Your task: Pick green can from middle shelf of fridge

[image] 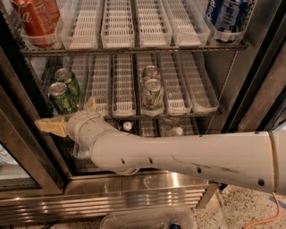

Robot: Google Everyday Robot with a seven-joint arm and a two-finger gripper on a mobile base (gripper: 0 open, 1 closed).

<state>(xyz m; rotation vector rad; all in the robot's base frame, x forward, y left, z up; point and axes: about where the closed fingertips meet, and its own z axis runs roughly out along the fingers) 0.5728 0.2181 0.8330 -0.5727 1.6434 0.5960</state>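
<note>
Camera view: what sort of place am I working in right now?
Probably a commercial drinks fridge, perhaps in a pantry or shop: wire shelves with plastic lane trays, rows of soda cans, a ribbed steel base panel. The end effector sits at the middle shelf's front left, by the front green can.

I count two green cans [61,96], one behind the other, at the left of the middle shelf [187,112] in the one fridge [134,190]. That shelf also has two pale cans [153,94]. Up at the top left are two red cans [33,20]. There are blue cans [225,13] at the top right, but I cannot tell how many. Low down are two white caps [127,126]. There is one white arm [187,154] with one gripper [65,112], just under the green cans. It has two tan fingers [51,127], spread apart.
</note>
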